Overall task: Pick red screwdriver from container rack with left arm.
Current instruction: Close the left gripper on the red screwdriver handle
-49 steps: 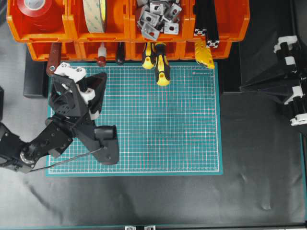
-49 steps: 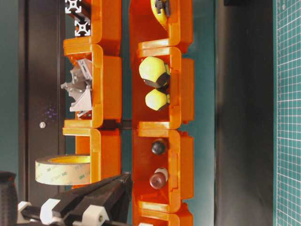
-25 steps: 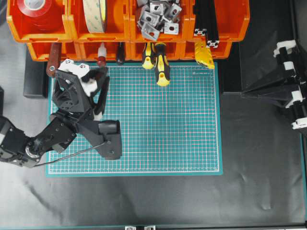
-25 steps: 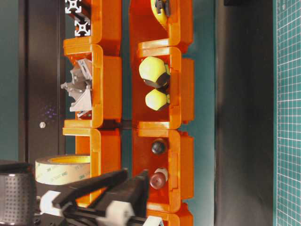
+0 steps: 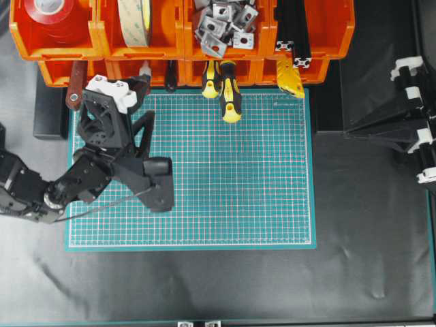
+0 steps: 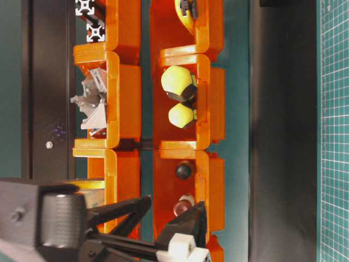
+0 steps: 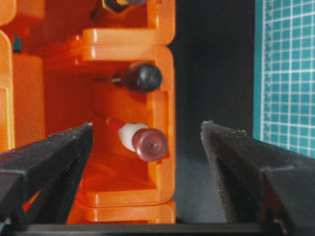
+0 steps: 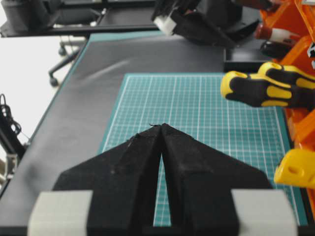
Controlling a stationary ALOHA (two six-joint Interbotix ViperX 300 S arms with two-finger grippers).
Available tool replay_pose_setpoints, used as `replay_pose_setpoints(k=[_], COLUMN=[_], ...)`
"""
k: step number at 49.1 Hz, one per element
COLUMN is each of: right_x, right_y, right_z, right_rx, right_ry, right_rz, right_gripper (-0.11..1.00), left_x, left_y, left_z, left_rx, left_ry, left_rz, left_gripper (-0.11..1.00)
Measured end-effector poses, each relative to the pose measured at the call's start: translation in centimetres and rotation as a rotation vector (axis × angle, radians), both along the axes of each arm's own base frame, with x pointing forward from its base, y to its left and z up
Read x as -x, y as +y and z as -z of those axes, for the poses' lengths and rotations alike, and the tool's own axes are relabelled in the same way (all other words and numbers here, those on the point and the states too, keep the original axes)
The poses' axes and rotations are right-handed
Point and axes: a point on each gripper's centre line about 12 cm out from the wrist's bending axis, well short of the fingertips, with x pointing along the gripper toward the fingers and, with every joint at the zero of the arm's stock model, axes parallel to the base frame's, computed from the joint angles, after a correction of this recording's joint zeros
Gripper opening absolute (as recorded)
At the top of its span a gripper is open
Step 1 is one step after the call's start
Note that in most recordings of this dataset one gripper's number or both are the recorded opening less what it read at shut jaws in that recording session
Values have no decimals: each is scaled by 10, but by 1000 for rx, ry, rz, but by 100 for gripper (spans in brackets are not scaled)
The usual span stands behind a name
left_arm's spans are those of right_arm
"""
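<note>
The red screwdriver (image 7: 149, 144) lies in a lower bin of the orange container rack (image 7: 158, 101), its dark red end cap and white band pointing out. In the overhead view only its white band (image 5: 144, 68) shows above the left gripper (image 5: 141, 83). The left gripper (image 7: 146, 127) is open, its two black fingers spread wide on either side of the cap, apart from it. At table level one fingertip (image 6: 200, 206) sits beside the cap (image 6: 182, 206), the other (image 6: 146, 200) near the upper bin. My right gripper (image 8: 161, 126) is shut and empty, parked at the right (image 5: 346, 125).
A black-capped tool (image 7: 142, 77) shares the bin with the red screwdriver. Two yellow-and-black screwdrivers (image 5: 229, 92) jut over the green mat (image 5: 225, 177). A dark red flat handle (image 5: 76, 85) hangs left of the gripper. Upper bins hold tape rolls (image 5: 134, 20) and metal brackets (image 5: 221, 24).
The left gripper has gone from shut to wide open and has moved up toward the rack, so its fingers now straddle the red screwdriver's cap. The right arm has barely moved.
</note>
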Motion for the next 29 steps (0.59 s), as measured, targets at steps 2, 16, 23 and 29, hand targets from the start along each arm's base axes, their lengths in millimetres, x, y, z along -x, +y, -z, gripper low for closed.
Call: replay_pose_setpoints(k=[2,16,23,29], right_x=[0,0,1,1], right_y=[0,0,0,1], right_z=[0,0,0,0], right_rx=[0,-2,-2,0], right_ry=[0,-1,0,-2], right_rz=[2,0,-3,-6], right_gripper=[0,0,0,0], left_x=[0,4,5,4], left_y=[3,7,8,11], left_z=[1,12,13,14], left_rx=[0,1,1,5], left_ry=[3,28,31,31], left_rz=[-2,5,4,-1], left_gripper=[88,88,87,86])
